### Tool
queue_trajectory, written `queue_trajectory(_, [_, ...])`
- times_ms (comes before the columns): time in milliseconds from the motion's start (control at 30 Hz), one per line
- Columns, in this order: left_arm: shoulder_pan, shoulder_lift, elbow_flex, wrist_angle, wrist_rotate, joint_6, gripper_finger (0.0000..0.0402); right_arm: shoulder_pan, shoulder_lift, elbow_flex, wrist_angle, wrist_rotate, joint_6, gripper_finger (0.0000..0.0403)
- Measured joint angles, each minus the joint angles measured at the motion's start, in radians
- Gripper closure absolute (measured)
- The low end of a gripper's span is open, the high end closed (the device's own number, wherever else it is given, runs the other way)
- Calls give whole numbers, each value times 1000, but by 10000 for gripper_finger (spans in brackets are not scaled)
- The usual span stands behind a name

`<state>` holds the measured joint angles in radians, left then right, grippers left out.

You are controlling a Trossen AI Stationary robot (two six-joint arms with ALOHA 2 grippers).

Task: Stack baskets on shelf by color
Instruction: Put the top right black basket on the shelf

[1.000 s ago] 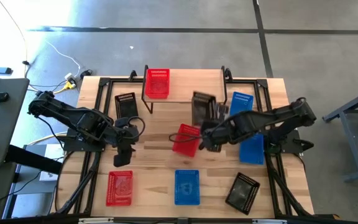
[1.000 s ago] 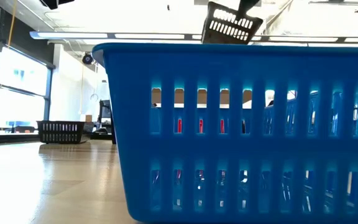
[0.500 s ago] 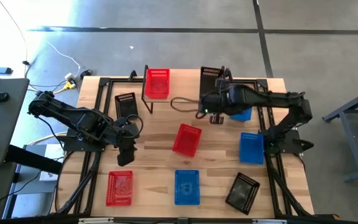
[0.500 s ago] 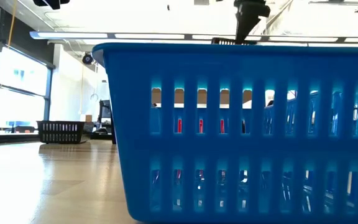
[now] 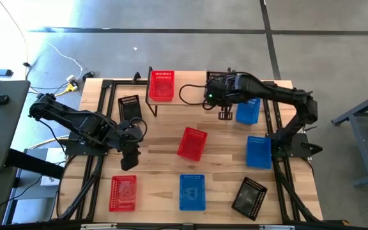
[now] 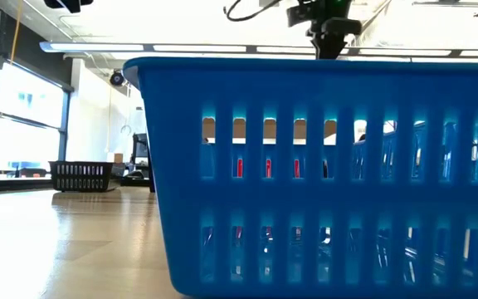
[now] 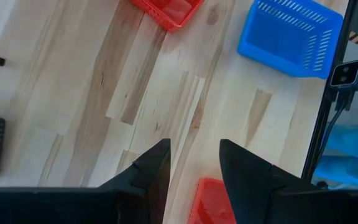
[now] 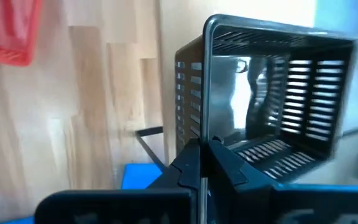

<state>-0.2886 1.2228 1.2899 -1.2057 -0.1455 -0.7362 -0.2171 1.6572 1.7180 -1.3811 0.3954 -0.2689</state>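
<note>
Black basket (image 5: 217, 79) is clamped in the right gripper (image 5: 222, 89) over the shelf (image 5: 193, 86) at its 3 o'clock end; a second ago it hung near worktop centre, so it has been carried across; placement looks close, release not yet done; red basket (image 5: 162, 85) sits on the shelf's 9 o'clock end; right wrist view shows the fingers (image 8: 194, 163) pinched together on the basket's wall (image 8: 191, 99); left gripper (image 5: 128, 158) waits unmoved at worktop (image 5: 158, 166) 9 o'clock, fingers (image 7: 148, 171) apart, holding nothing; other baskets lie loose on the worktop.
</note>
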Motion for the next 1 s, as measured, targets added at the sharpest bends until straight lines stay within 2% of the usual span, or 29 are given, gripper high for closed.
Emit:
queue_trajectory(67, [0, 0, 0, 0, 0, 6, 275, -15, 6, 0, 3, -27, -32, 403])
queue_trajectory(367, [0, 0, 0, 0, 0, 6, 275, -73, 55, 0, 2, -29, -54, 403])
queue_trajectory(633, [0, 0, 0, 0, 0, 6, 275, -78, 73, 0, 2, -70, -54, 403])
queue_trajectory(800, [0, 0, 0, 0, 0, 6, 275, -78, 73, 0, 2, -55, -54, 401])
queue_trajectory(1000, [0, 0, 0, 0, 1, 6, 275, -78, 73, 0, 2, -52, -51, 355])
